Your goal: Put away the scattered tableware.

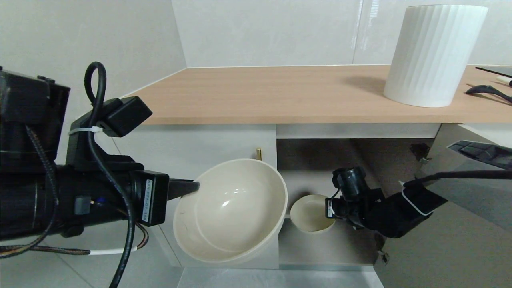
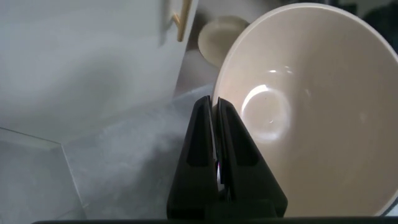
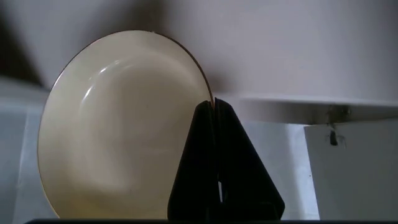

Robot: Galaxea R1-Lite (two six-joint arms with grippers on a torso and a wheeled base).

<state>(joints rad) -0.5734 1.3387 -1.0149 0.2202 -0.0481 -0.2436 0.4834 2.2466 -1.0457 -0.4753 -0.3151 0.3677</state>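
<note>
Head view: the left gripper (image 1: 188, 190) is closed on the rim of the big bowl (image 1: 232, 212), which is smooth, glossy and cream, and tilted before a white cabinet (image 1: 320, 248). The right gripper (image 1: 330, 208) pinches the small bowl (image 1: 310, 215) inside the open cabinet, under a wooden counter (image 1: 260, 92) with a ribbed white cylinder (image 1: 434, 52).

Left wrist view: the black fingers (image 2: 200, 134) clamp the big bowl's rim.

Right wrist view: the fingers (image 3: 202, 137) clamp the small bowl's rim.
</note>
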